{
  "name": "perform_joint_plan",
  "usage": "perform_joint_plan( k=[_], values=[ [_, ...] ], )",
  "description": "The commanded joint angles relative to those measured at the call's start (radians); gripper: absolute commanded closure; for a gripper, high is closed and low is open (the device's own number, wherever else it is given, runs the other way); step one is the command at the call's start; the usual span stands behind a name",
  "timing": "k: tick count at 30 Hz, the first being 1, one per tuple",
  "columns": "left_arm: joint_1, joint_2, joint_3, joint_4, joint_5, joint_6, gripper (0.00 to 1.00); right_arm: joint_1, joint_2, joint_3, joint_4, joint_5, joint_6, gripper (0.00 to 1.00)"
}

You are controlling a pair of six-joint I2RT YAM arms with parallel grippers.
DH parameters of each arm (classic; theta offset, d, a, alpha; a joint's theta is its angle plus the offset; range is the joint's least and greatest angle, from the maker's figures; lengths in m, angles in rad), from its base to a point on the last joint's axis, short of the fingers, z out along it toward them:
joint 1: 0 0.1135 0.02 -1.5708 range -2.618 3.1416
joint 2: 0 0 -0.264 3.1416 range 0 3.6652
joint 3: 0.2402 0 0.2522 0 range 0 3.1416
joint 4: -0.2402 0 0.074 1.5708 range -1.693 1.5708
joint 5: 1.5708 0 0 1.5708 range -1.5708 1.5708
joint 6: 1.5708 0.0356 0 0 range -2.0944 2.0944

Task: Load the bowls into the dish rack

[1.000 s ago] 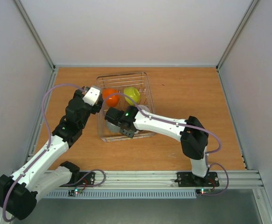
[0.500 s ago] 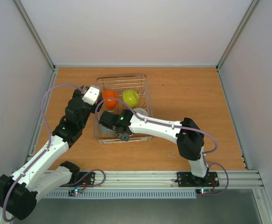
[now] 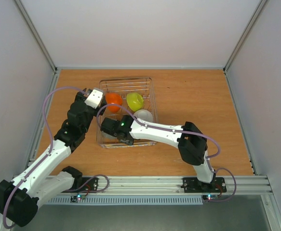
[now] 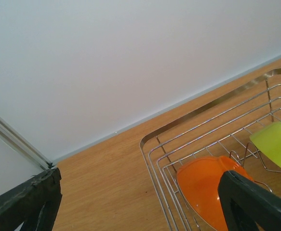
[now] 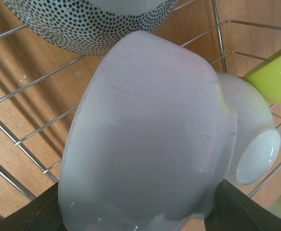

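Observation:
The dish rack (image 3: 152, 103) stands mid-table. In it an orange bowl (image 3: 113, 101) and a lime green bowl (image 3: 134, 100) stand on edge at the back, with a white bowl (image 3: 143, 116) at the right. My right gripper (image 3: 112, 130) is inside the rack's near-left part, with the grey bowl (image 5: 150, 144) between its open fingers. In the right wrist view a white bowl (image 5: 250, 144) lies right behind the grey one and a dotted white bowl (image 5: 82, 26) beyond. My left gripper (image 3: 95, 99) hovers open and empty at the rack's left side, near the orange bowl (image 4: 203, 185).
The rack's wire rods (image 5: 29, 139) run close under the grey bowl. The rack's back-left corner (image 4: 152, 144) shows in the left wrist view, with bare wood to its left. Grey walls enclose the table on three sides.
My right gripper has moved only a little left and nearer inside the rack, with the grey bowl between its fingers. The rack has shifted slightly left. The left arm has not moved.

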Motion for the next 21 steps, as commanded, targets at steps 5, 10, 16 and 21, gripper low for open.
perform_joint_plan(
  k=[5, 10, 16, 21],
  values=[
    [-0.001, 0.003, -0.014, 0.078, -0.029, 0.006, 0.11, 0.015, 0.058, -0.021, -0.078, 0.01, 0.037, 0.07],
    [-0.001, 0.002, -0.017, 0.082, -0.031, 0.012, 0.11, 0.015, 0.022, -0.035, -0.077, -0.011, 0.042, 0.01],
    [-0.001, 0.0, -0.018, 0.087, -0.033, 0.014, 0.11, 0.015, -0.058, -0.065, -0.032, -0.117, 0.033, 0.01],
    [-0.001, -0.007, -0.019, 0.087, -0.037, 0.017, 0.1, 0.015, -0.079, -0.073, -0.008, -0.219, 0.02, 0.01]
  ],
)
